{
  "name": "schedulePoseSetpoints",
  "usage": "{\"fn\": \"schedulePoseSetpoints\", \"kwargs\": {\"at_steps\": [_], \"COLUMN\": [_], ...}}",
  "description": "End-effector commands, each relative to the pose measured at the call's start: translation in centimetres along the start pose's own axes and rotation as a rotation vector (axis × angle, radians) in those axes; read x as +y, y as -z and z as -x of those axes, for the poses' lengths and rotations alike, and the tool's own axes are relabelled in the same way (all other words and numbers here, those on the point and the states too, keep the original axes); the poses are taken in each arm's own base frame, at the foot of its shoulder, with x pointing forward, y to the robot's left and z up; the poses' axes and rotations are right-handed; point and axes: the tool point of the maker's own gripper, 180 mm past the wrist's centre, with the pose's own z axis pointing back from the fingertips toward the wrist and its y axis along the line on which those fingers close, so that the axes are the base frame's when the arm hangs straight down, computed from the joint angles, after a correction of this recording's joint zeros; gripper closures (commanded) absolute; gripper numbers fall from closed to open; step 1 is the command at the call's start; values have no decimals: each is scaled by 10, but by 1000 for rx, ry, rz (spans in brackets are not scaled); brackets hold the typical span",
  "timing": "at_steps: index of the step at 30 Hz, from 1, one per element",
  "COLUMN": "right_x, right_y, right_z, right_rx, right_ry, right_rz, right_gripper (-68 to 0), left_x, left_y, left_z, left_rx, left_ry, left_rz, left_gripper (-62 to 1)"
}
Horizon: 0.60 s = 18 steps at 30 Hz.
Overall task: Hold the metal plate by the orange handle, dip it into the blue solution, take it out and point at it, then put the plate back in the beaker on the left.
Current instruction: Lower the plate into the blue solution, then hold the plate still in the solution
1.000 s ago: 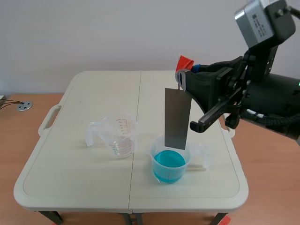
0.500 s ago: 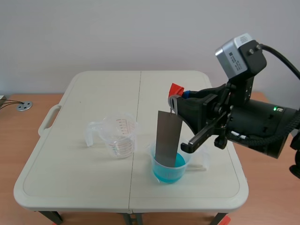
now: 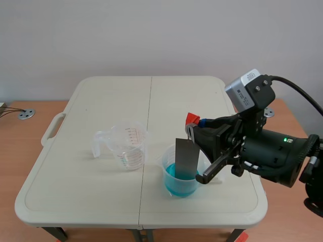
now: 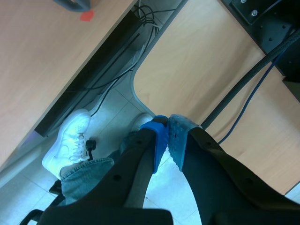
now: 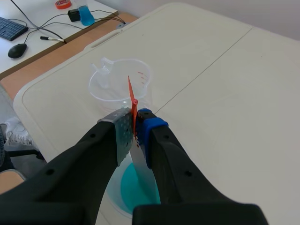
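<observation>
My right gripper [image 3: 193, 125] comes in from the right and is shut on the orange handle [image 3: 192, 119] of the grey metal plate [image 3: 185, 158]. The plate hangs down into the beaker of blue solution [image 3: 181, 177], its lower end under the liquid. In the right wrist view the orange handle [image 5: 132, 103] is pinched between my fingers and the plate [image 5: 140, 165] runs down into the blue solution [image 5: 132, 188]. The clear beaker [image 3: 128, 146] stands to the left, holding no plate. My left gripper [image 4: 168, 136] is shut on nothing, off the table over the floor.
The white folding table [image 3: 101, 101] has a centre seam. A person's white shoe [image 4: 68, 140] and cables lie on the floor under the left gripper. A desk with a keyboard, a mouse [image 5: 17, 50] and a blue bottle lies beyond the table.
My right arm has come down with the plate. The plate went from hanging above the blue beaker to standing deep in the solution.
</observation>
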Motion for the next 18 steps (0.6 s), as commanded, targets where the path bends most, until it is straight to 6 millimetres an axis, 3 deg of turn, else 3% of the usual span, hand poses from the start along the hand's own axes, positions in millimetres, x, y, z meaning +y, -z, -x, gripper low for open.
{"fn": "schedulePoseSetpoints", "kwargs": {"at_steps": [1,18], "right_x": [-1,-1], "right_y": [1,1], "right_z": [-2,0], "right_rx": [-3,3], "right_ry": [-17,-16], "right_rz": [-6,-5], "right_gripper": [-15,-15], "left_x": [-3,-3], "left_y": [0,0], "left_z": [-5,-2], "left_rx": [-18,-4], "left_ry": [-9,-9], "left_rz": [5,5], "left_gripper": [-27,-27]}}
